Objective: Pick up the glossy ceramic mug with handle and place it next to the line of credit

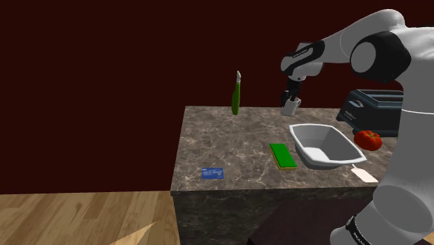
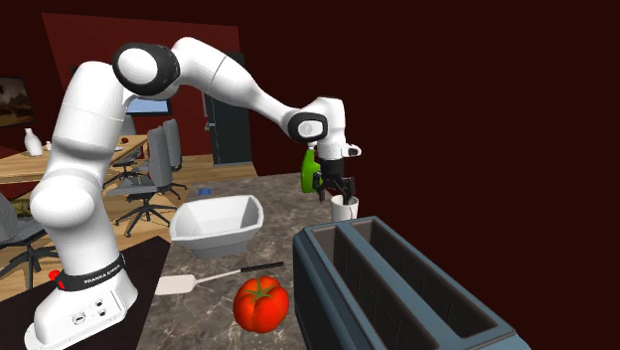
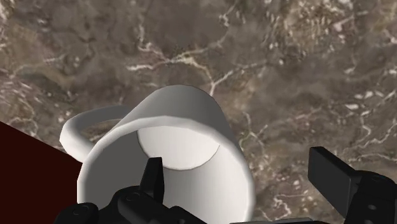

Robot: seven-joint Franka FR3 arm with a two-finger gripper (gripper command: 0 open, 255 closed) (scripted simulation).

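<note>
The shoulder camera looked down over the stone counter (image 1: 229, 149) from beside the arm (image 1: 341, 42), well back. The second peered along it from behind the toaster (image 2: 397, 288), from well above counter height. The wrist camera hung close above the white mug (image 3: 184, 114), which all three shared.

Walls: a dark red wall (image 1: 90, 83) stands behind the counter in the shoulder view. In the second exterior view a brighter red wall (image 2: 99, 40) shows at the far left, and the rest is deep maroon.
Floor: light wood planks (image 1: 69, 216) lie beside the counter at the shoulder view's lower left.
Counter: a block with a brown stone top (image 1: 229, 149) veined in white, and sides of the same stone.
Table: a wooden table (image 2: 70, 159) stands at the second exterior view's far left.
Chairs: grey office chairs (image 2: 159, 169) on wheeled bases stand just beside the table.
Far wall: a tall dark panel (image 2: 231, 119), cabinet or door, cannot tell which.
Picture: a framed picture (image 2: 12, 99) hangs at that view's left edge.
Light: dim, brightest on the floor and table.
</note>
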